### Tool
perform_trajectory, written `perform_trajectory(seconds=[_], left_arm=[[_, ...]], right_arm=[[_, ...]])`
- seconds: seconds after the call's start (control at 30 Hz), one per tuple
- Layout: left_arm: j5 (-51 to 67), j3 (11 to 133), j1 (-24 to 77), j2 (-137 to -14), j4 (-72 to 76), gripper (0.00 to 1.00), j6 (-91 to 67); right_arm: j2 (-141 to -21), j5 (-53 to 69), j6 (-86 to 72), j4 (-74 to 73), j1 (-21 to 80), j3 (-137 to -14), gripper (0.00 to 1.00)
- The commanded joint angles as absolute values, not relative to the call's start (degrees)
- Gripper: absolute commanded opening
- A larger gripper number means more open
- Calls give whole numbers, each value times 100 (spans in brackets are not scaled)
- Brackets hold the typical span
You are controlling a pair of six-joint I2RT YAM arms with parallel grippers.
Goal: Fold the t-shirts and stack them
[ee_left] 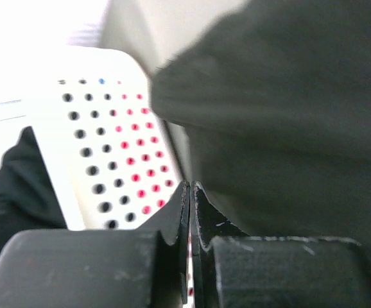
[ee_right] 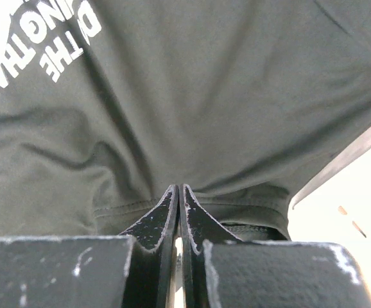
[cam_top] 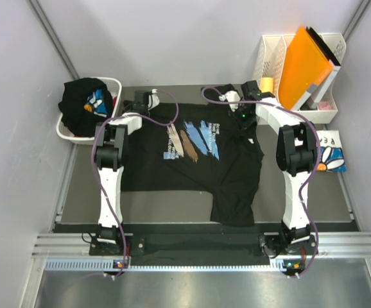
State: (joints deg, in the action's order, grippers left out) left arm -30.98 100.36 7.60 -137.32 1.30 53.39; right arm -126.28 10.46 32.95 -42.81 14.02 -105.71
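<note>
Top external: black brush-stroke-print t-shirt (cam_top: 198,170) spread out, rumpled; both jaws pressed together.

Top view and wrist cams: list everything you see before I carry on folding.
spread t-shirt: one, black with blue, white and tan print, flat mid-table
bundled tee: at least one, black, in the basket
folded tee: one, white with blue daisies, table's right edge
laundry basket: one, white, far left
folder: one, orange, in the rack
file rack: one, white, far right
table: one, dark grey
left gripper: black, shut, shirt's far left
right gripper: black, shut, shirt's far right
</note>
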Motion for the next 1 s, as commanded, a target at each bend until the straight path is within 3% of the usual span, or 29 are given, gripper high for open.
perform_trajectory(seconds=[0.0,0.27,0.37,0.47,0.53,0.57,0.6,0.63,0.97], left_arm=[[-3638,9871,773,-13570,1115,0,5844],[-4122,9887,773,-13290,1829,0,5934],[-3597,9827,826,-12869,1303,15,5354],[-2639,9599,914,-12280,398,15,4844],[-1947,9335,958,-11788,133,23,4616],[-1707,9134,958,-11638,27,23,4579],[-1566,9010,967,-11376,26,4,4518],[-1269,8930,975,-11277,-156,0,4457],[-1353,8692,967,-11557,-123,0,4746]], right_arm=[[-12410,1169,3226,-4175,1468,-10494,0],[-12217,1134,3199,-4061,1468,-10266,0],[-12156,1046,3173,-3947,1468,-10169,0],[-12033,932,3077,-3605,1476,-9959,0],[-11997,888,3041,-3463,1476,-9984,0],[-11997,888,3032,-3472,1468,-10097,0],[-11997,888,3050,-3515,1468,-10168,0],[-12006,888,3059,-3524,1468,-10221,0],[-12199,106,3138,-2770,1468,-10555,0]])
